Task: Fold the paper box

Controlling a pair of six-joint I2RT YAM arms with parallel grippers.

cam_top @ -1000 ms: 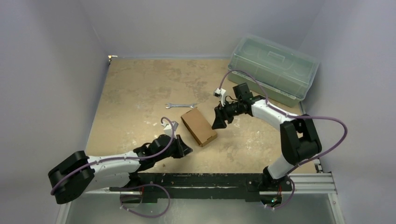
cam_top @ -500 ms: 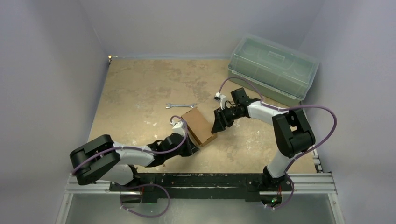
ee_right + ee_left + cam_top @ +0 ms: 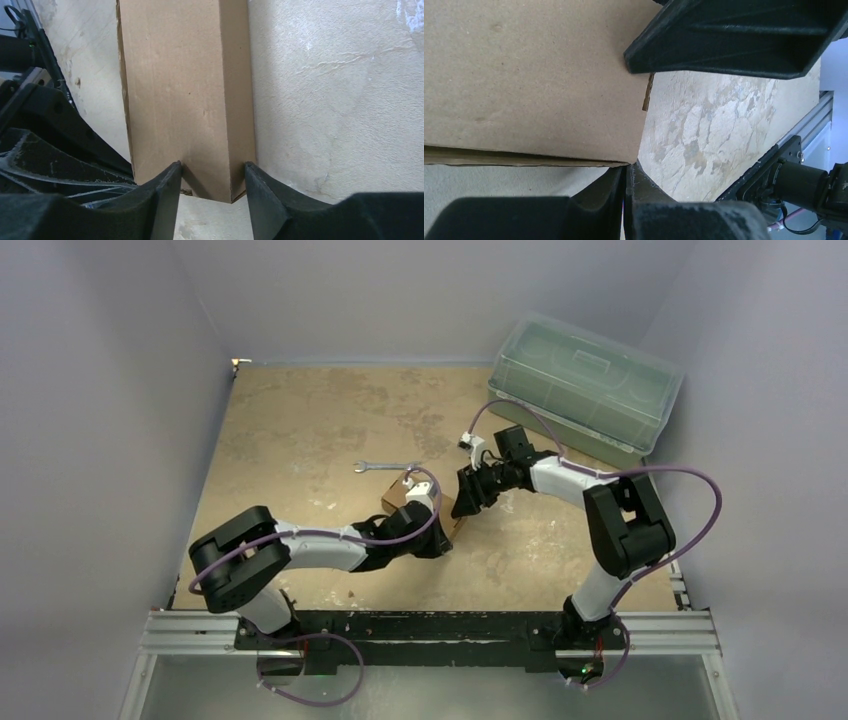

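The paper box point(image 3: 185, 90) lies flat near the middle of the counter point(image 3: 300, 420), just on the near side of a small wrench point(image 3: 388, 466) and well apart from the green-tinted bin point(image 3: 585, 390) at the far right. From above, most of it is hidden under my left arm. It appears closed into its box form, but the left wrist view shows a thin line along one long edge, so I judge that flap to be seated rather than locked. The right claw point(image 3: 212, 172) straddles one end of the box with its jaws about half apart, one finger point(image 3: 165, 190) over the broad panel and the other at the side wall. I cannot tell whether they press the cardboard or merely bracket it. The left claw point(image 3: 626, 172) is fully closed on nothing, its joined tips at a corner of the box on the seamed edge, apparently touching it. Hazards, as I judge them:

- If the left claw pushes while the right does not yet have a firm hold, the box will skate across the counter, possibly into the wrench, instead of creasing.
- If the right claw squeezes hard on a hollow end, the panel may buckle and the flap spring out.
- If the closed tips ride over the edge, they may dent the top.
- The two claws sit just beside each other, so a small overshoot by either arm risks finger-to-finger contact.
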